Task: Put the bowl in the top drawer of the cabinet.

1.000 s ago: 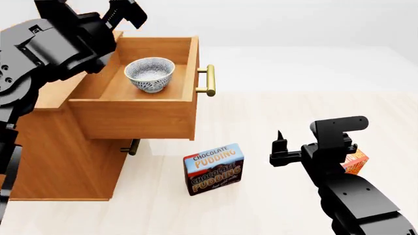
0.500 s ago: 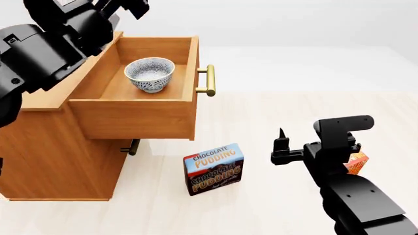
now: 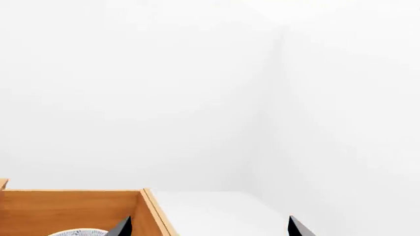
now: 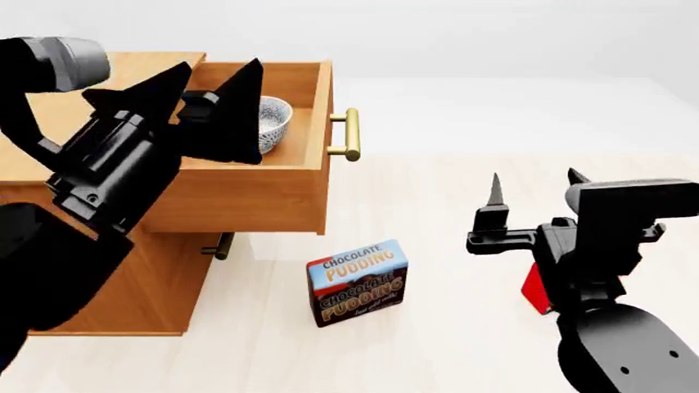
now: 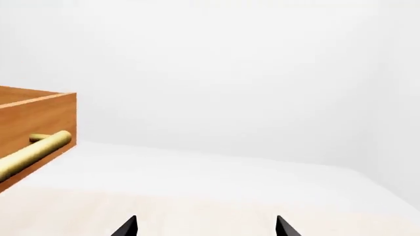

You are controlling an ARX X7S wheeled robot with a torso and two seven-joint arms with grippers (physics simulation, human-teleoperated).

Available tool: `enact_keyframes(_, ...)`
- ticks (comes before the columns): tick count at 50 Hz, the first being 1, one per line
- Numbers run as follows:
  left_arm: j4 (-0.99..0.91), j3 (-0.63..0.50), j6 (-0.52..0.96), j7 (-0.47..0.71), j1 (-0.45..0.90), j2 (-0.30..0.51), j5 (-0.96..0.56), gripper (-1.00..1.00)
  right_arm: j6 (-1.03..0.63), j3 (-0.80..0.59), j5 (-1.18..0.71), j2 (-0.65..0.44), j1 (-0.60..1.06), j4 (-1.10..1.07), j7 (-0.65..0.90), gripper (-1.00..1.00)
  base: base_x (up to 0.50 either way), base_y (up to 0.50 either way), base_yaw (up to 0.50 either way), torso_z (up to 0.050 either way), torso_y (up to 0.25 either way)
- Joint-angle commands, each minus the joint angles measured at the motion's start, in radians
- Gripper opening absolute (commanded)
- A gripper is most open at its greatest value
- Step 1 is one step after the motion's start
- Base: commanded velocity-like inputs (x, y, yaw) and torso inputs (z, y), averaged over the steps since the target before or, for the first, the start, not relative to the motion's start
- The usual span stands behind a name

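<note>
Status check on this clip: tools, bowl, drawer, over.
Left tool open, empty, over the top drawer. Right tool open, empty, off to the side. Bowl sits in the open drawer. Pudding box on floor, not in the way.

One bowl, one cabinet with two drawers, one pudding box, two end effectors.

Non-task clutter on the floor

Chocolate pudding box stands upright on the pale wood-look floor, slightly turned, label facing the camera, blue top, brown lower half. Small red-orange box off to the right, well apart from pudding box, mostly hidden, label unreadable. Plain white walls behind.
</note>
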State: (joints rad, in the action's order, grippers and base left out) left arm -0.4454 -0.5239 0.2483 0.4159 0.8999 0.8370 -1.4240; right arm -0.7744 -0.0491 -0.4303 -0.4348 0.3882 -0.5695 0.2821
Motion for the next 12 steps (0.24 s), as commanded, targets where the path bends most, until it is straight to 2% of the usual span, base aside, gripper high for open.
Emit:
enact_keyframes(1, -0.195, 0.028, -0.171, 0.001, -0.288, 0.084, 0.237, 1.0, 0.004, 0.002, 0.033, -0.019, -0.055, -0.204, 0.071, 1.0, 0.0, 0.0, 0.0, 0.0, 0.0)
enact_keyframes(4, -0.217, 0.054, -0.271, -0.004, -0.405, 0.092, 0.307, 1.0, 0.05, -0.013, 0.064, -0.023, -0.094, -0.225, 0.077, 1.0, 0.0, 0.0, 0.0, 0.0, 0.0)
enact_keyframes(7, -0.256, 0.093, -0.396, 0.023, -0.56, 0.099, 0.455, 1.0, 0.099, 0.002, 0.075, -0.033, -0.161, -0.288, 0.08, 1.0, 0.0, 0.0, 0.0, 0.0, 0.0)
enact_keyframes(12, -0.269, 0.122, -0.5, 0.05, -0.693, 0.085, 0.598, 1.0, 0.166, -0.007, 0.148, -0.054, -0.249, -0.375, 0.111, 1.0, 0.0, 0.0, 0.0, 0.0, 0.0)
